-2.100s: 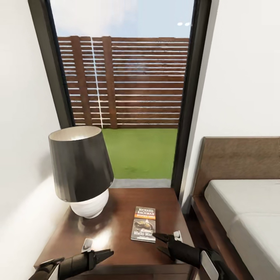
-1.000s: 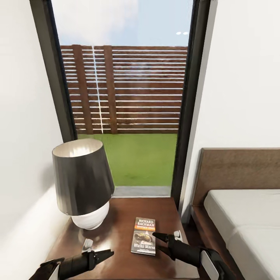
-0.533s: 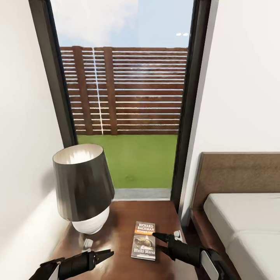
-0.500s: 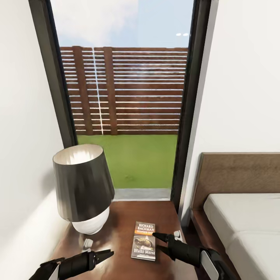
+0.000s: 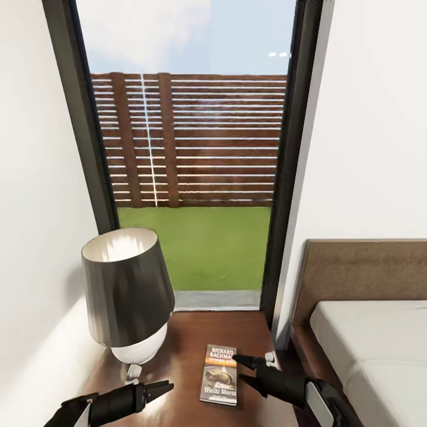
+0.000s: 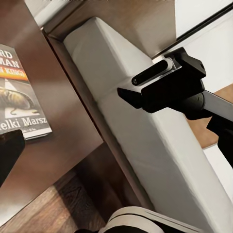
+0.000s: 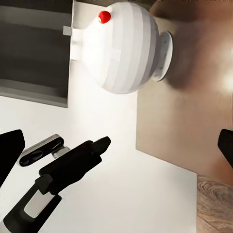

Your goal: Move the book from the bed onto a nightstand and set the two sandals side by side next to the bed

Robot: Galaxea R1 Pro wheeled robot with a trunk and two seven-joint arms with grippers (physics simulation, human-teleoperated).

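Note:
The book [image 5: 219, 375] lies flat on the dark wooden nightstand [image 5: 190, 332], cover up, with its orange band and white lettering legible; the left wrist view shows its right-hand side [image 6: 19, 102]. My right gripper [image 5: 242, 369] is open just off the book's right edge, one fingertip over the cover. The left wrist view also catches this right gripper [image 6: 141, 85] over the bed. My left gripper [image 5: 163, 389] hovers open over the nightstand's front, left of the book, holding nothing. The bed [image 5: 379, 344] with its grey mattress stands right of the nightstand. The sandals are out of view.
A lamp [image 5: 127, 290] with a dark shade and white round base [image 7: 126, 48] occupies the nightstand's left side, close to the white wall. The tall dark-framed window [image 5: 196, 166] is straight ahead. A narrow strip of plank floor [image 6: 48, 213] separates nightstand and bed.
The whole picture has shifted downward, so the camera has moved. The book lies where it was on the nightstand, and both grippers keep their poses.

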